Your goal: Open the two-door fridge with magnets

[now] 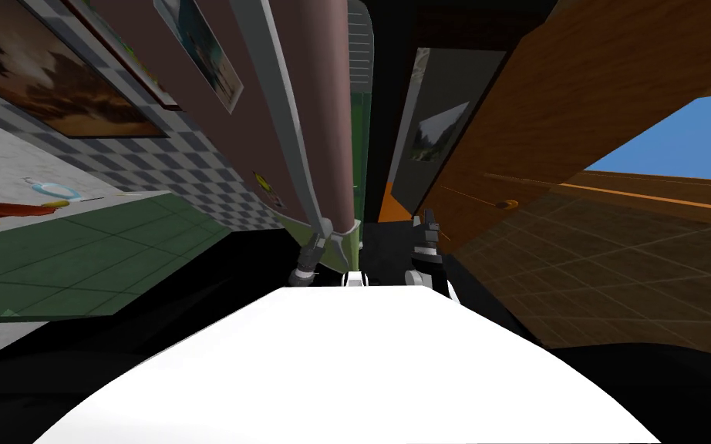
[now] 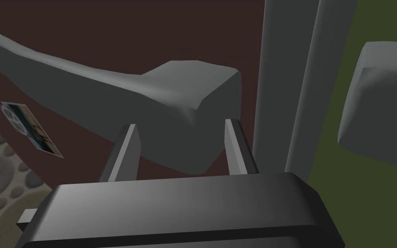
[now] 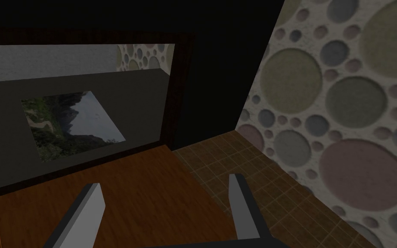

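The fridge's dark maroon door [image 1: 311, 85] rises straight ahead, and a long grey handle [image 1: 288, 116] runs down it. My left gripper [image 1: 317, 245] is at the handle's lower end. In the left wrist view, the handle's blocky end [image 2: 189, 107] sits between the fingers [image 2: 126, 148], which are open and not pressing it. A photo magnet [image 2: 29, 129] sticks to the maroon door. Beside a grey door edge [image 2: 288, 86] is an olive green door [image 2: 335, 163] with its own grey handle [image 2: 378, 103]. My right gripper [image 1: 428, 225] hangs open and empty [image 3: 167, 215] to the right of the fridge.
A green-tiled counter [image 1: 76, 254] with small items on it lies to the left, under a checkered wall. A large wooden panel [image 1: 577, 116] leans in on the right above brown tiled floor [image 1: 624, 262]. A framed picture [image 3: 70, 125] hangs ahead of the right hand.
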Controlling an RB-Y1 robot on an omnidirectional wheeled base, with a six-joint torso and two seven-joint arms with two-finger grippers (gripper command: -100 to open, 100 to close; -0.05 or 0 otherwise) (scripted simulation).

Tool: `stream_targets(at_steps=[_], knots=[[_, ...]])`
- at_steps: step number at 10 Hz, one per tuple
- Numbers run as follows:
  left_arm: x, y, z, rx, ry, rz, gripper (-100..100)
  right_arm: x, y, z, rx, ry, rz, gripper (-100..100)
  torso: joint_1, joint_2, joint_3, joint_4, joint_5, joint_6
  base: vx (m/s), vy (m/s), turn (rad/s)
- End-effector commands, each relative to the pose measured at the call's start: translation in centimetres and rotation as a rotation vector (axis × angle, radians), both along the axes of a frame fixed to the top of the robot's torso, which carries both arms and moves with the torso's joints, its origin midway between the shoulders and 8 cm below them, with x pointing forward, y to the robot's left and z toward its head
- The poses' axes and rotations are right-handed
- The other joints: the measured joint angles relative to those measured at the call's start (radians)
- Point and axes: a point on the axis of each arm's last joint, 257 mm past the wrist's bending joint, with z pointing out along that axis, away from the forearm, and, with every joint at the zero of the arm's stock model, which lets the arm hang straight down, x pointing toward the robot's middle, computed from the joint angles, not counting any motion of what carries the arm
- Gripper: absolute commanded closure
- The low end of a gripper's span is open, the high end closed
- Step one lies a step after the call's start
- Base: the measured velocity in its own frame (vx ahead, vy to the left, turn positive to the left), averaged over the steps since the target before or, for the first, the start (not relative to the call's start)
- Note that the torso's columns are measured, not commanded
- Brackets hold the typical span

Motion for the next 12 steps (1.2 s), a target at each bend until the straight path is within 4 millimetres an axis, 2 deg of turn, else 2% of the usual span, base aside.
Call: stream_targets(at_steps=[1, 5, 6, 7, 12], knots=[[-1.2, -0.5, 1.1, -0.01, -0.025, -0.054, 100, 0.0, 0.0, 0.0, 0.0, 0.0, 0.0, 0, 0.002, 0.0, -0.001, 0.001, 0.0, 0.0, -0.247, 0.274, -0.11], [-3.3, -1.7, 1.4, -0.019, -0.025, -0.141, 100, 0.0, 0.0, 0.0, 0.0, 0.0, 0.0, 0, -0.006, -0.002, -0.003, 0.001, -0.003, 0.002, -0.16, 0.239, -0.086], [-2.9, -1.6, 0.2, -0.007, 0.004, -0.126, 100, 0.0, 0.0, 0.0, 0.0, 0.0, 0.0, 0, -0.003, 0.003, 0.0, 0.001, -0.001, 0.003, -0.103, 0.12, -0.038], [-2.7, -2.6, 0.3, -0.015, 0.001, -0.142, 100, 0.0, 0.0, 0.0, 0.0, 0.0, 0.0, 0, -0.012, 0.0, 0.001, -0.002, -0.002, 0.003, -0.075, 0.155, -0.126], [-2.1, -4.2, 0.6, -0.024, -0.008, -0.164, 100, 0.0, 0.0, 0.0, 0.0, 0.0, 0.0, 0, -0.002, -0.002, -0.001, -0.002, 0.001, 0.002, -0.118, 0.216, -0.149]])
